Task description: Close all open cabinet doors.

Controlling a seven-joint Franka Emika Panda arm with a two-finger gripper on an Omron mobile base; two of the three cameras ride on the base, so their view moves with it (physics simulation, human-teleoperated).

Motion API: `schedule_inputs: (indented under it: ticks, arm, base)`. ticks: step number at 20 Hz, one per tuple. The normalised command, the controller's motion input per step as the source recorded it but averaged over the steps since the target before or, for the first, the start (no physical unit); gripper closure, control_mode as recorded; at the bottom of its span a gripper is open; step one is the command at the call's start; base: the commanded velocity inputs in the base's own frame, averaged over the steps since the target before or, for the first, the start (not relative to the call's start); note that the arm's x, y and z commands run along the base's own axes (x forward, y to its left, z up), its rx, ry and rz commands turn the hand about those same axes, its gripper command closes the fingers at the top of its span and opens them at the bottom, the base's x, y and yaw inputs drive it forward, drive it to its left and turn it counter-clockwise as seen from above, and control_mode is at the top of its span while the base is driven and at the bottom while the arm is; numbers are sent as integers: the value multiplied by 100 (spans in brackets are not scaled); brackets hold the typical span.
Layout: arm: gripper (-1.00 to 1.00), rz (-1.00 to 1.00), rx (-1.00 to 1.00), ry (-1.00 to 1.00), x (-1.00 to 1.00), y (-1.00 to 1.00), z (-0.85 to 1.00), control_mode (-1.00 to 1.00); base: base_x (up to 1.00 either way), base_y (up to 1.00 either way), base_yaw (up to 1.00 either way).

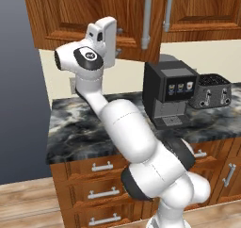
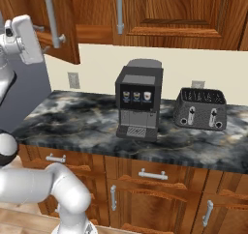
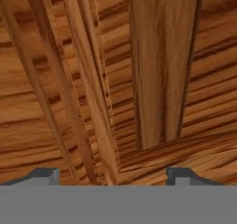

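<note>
While the arm [image 1: 136, 142] reaches up from the base, its hand sits close against the leftmost of the cabinet doors [image 2: 48, 15].

Cabinet doors: tall reddish-brown wooden panels with raised frames, long axis upright. The leftmost door stands swung out from the cabinet face, its front turned partly sideways; its grey bar handle [image 2: 52, 16] runs vertically, just beside the hand. The neighbouring doors [image 1: 202, 8] lie flat and shut, their handles also upright, further off to the side of the jaws.

Counter [image 2: 72, 122]: dark marbled top, well below the jaws.

Coffee machine [image 2: 139, 100]: black, upright on the counter, below and to the side of the jaws.

Toaster [image 2: 201, 108]: dark, four slots, just beside the coffee machine, farther from the jaws.

Gripper [image 3: 112, 177]: jaws stand wide apart, holding nothing. In the hand view the door's wood lies directly ahead of the jaws, very close; a raised frame edge runs lengthwise between the two fingertips [image 3: 45, 176]. Whether the tips touch the wood cannot be told.
</note>
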Motion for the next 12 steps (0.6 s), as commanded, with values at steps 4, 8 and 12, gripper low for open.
schedule_inputs:
  ticks: [4,8,12]
  arm:
    - [-100,9,10,-7,69,-47,18,-100]
    - [-100,9,10,-6,70,-46,15,-100]
    - [-100,9,10,-5,70,-45,10,-100]
  base:
    - [0,0,0]
    - [0,0,0]
    - [0,0,0]
